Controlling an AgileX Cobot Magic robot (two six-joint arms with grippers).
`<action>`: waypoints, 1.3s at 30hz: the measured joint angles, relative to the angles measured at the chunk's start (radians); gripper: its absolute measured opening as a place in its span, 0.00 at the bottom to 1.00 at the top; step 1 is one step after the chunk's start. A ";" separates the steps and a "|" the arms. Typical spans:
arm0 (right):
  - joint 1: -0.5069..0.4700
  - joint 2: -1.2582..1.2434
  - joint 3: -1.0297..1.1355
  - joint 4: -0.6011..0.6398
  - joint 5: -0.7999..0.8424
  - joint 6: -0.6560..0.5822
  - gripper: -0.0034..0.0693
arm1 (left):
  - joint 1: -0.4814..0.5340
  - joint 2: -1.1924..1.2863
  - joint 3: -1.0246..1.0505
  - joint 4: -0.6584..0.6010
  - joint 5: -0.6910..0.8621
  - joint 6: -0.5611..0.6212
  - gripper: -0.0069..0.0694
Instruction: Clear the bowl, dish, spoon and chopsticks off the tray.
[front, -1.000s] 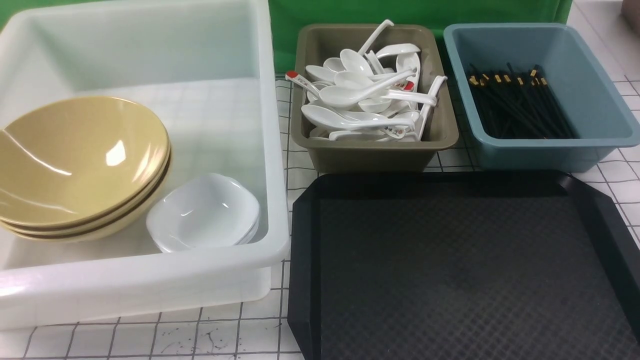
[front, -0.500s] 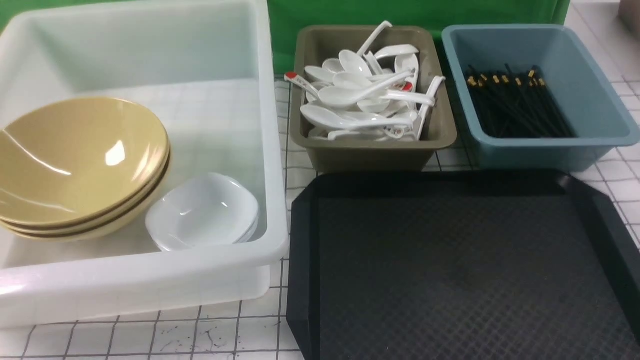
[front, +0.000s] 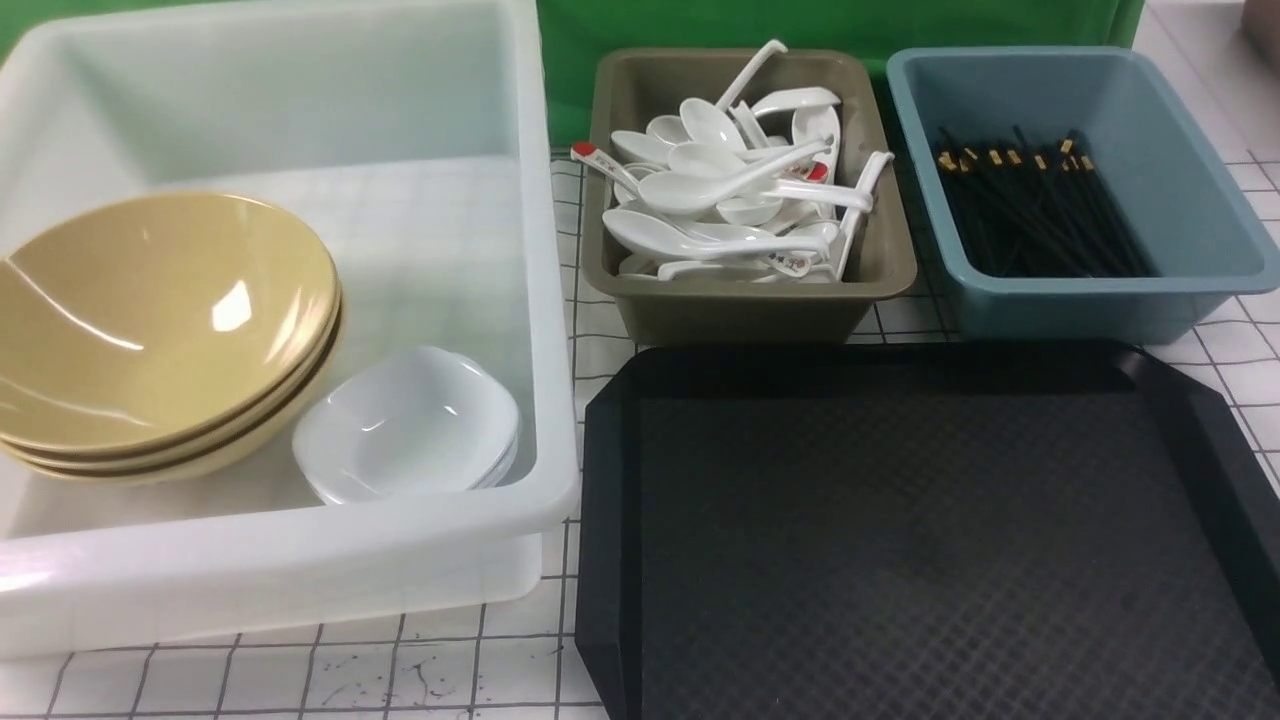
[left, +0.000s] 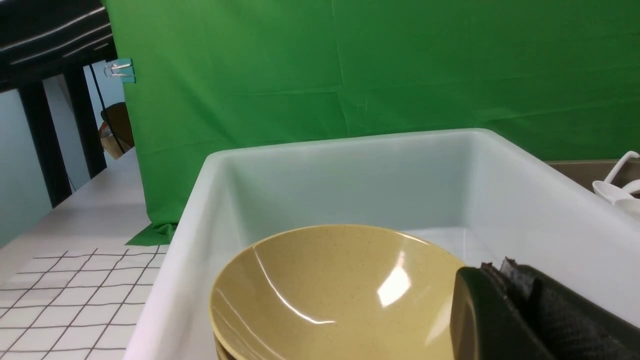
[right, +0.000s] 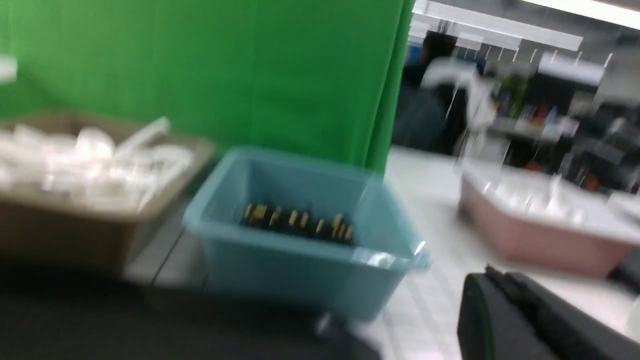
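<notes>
Black Tray Bare as Bowls, Dishes, Spoons and Chopsticks Sit in Their Bins

From where I stand, the visible part of the black tray (front: 930, 540) has nothing on it; its near edge I can't see. The tan-yellow bowls (front: 165, 320) lean in a stack inside the white tub (front: 300, 545), and the small white dishes (front: 400, 425) nest beside them. White soup spoons (front: 700, 190) crowd the olive bin (front: 750, 315), and black chopsticks (front: 1045, 215) lie in the blue bin (front: 1110, 310). Which of each came off the tray, I couldn't say.

The left gripper (left: 505, 270) and right gripper (right: 492, 275) both have their fingers together, with nothing between them. The clearing looks finished to me.

What might spoil it? A knock to the tub could send the tilted bowls sliding into the dishes and chip one. The spoons worry me more: several handles poke past the bin's rim, so an arm brushing by could flick one out, perhaps back onto the tray.
</notes>
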 joint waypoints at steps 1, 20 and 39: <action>-0.001 -0.001 0.000 -0.011 0.047 0.020 0.10 | 0.000 0.000 0.001 0.000 0.001 0.000 0.08; -0.003 -0.001 -0.003 -0.164 0.324 0.321 0.11 | 0.000 0.000 0.001 0.000 0.000 -0.001 0.08; -0.003 -0.001 -0.003 -0.167 0.324 0.321 0.14 | 0.044 -0.106 0.120 -0.322 0.005 0.154 0.08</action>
